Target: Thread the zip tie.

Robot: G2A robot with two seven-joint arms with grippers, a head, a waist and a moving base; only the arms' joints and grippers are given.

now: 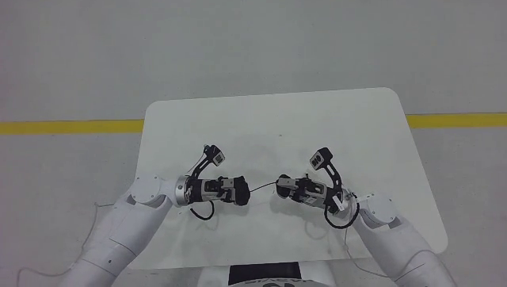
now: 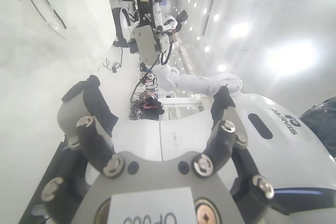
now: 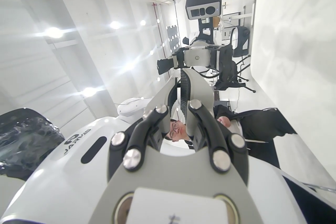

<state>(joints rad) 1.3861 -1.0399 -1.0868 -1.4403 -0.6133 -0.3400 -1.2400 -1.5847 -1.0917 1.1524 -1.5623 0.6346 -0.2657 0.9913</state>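
Grey floor (image 1: 238, 41) with yellow lines (image 1: 71, 126) surrounds the white table (image 1: 317, 120). Over its near part my left gripper (image 1: 240, 193) is spread wide and holds nothing. Just beside it the thin black zip tie (image 1: 261, 185) runs left to right, its free end pointing left, into my right gripper (image 1: 283, 184), which is closed tight on it.

White table (image 1: 356, 112), grey floor (image 1: 238, 41), yellow floor lines (image 1: 71, 127), bright ceiling lights (image 2: 239, 29)

**Where the zip tie escapes us**

From above, the zip tie (image 1: 262, 185) is too thin a line for us to tell head from tail. Whether its end touches the jaws of the left gripper (image 1: 245, 193) we cannot tell. Its other end is hidden inside the right gripper (image 1: 280, 184).
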